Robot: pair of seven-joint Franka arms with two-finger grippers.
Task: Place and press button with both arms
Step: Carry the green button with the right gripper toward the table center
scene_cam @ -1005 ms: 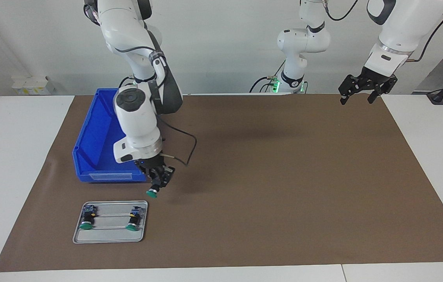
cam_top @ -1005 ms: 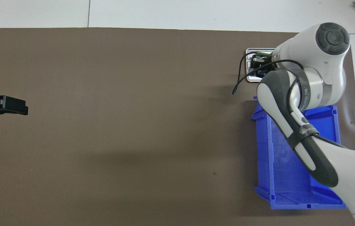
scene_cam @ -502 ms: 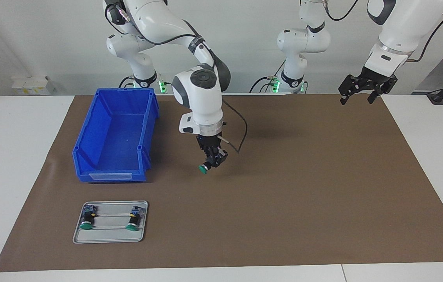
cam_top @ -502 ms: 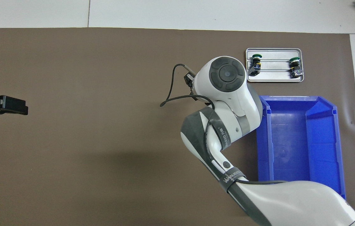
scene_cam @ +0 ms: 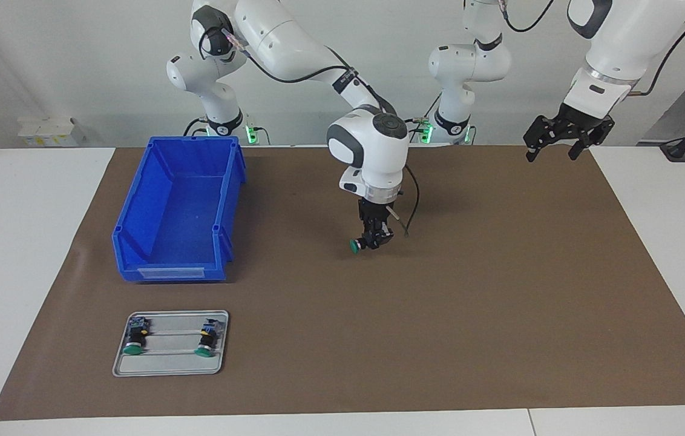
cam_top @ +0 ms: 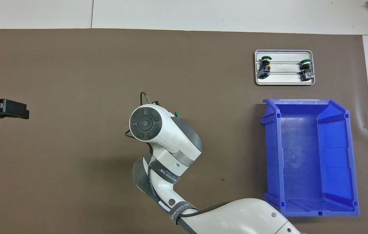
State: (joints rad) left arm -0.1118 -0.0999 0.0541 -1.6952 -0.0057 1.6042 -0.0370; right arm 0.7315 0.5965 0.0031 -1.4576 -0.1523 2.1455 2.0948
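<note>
A button (scene_cam: 355, 245) with a green cap and black body lies sideways in my right gripper (scene_cam: 371, 240), which is shut on it low over the middle of the brown mat. Whether the button touches the mat I cannot tell. From overhead the right arm's wrist covers the gripper, and only a green sliver of the button (cam_top: 176, 114) shows. My left gripper (scene_cam: 551, 155) hangs open and waiting near the middle of the mat's side edge, on the left arm's side, with nothing between its fingers; it also shows in the overhead view, left gripper (cam_top: 21, 110).
A grey metal tray (scene_cam: 170, 367) (cam_top: 284, 83) holds two more green-capped buttons (scene_cam: 135, 339) (scene_cam: 206, 341) at the right arm's end, farther from the robots. A blue bin (scene_cam: 167, 274) (cam_top: 304, 213) with nothing visible in it stands nearer the robots than the tray.
The right arm has swung from beside the blue bin and tray to the middle of the mat, carrying the button. The left arm has not moved.
</note>
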